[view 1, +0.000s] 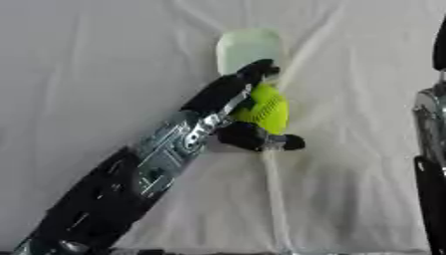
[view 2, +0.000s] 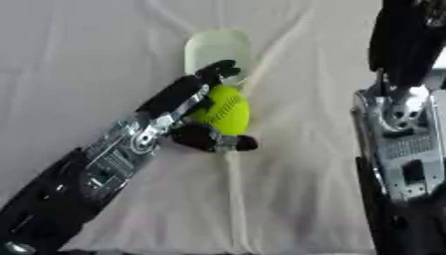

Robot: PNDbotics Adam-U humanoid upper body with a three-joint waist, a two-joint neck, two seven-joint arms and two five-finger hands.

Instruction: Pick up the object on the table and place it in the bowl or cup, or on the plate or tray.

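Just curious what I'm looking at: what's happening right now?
Left robot hand open around the yellow-green ball. Pale green container just beyond it on the white cloth. Right robot hand visible at the right edge. Nothing between.

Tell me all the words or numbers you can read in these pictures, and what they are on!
No words or numbers can be read here.
The yellow-green ball between the left robot hand's open fingers shows only a line of stitch-like marks, no letters.
The pale green dish and the white tablecloth are plain.
The silver arm part on the right shows screws and slots, but no readable label.
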